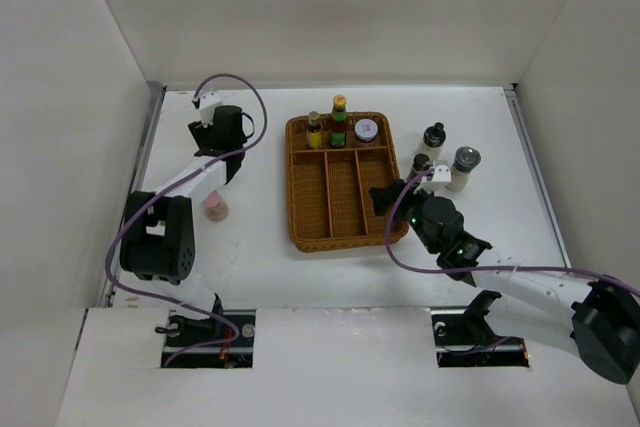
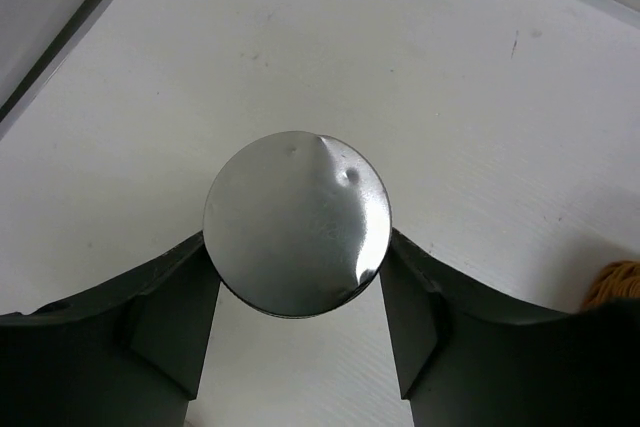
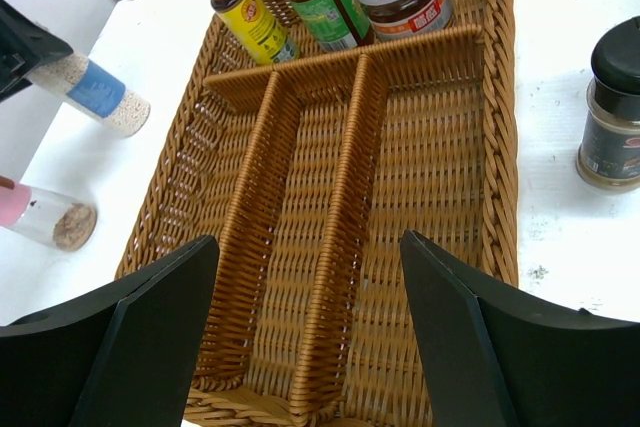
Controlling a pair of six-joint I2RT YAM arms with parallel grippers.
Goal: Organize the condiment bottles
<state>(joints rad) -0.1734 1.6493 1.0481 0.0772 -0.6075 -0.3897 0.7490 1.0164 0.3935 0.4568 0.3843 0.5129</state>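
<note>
My left gripper is shut on the silver-lidded white jar, whose lid sits between the fingers above bare table. The jar's blue-labelled body shows in the right wrist view. The pink-lidded jar sits on the table beside the left arm. The yellow-label bottle, the orange-capped sauce bottle and a red-and-white-lidded jar stand in the wicker tray's far compartment. My right gripper is open and empty over the tray's near end.
The brown wicker divided tray lies mid-table. Right of it stand two black-capped bottles and the grey-lidded shaker. White walls close in the table on the left, back and right.
</note>
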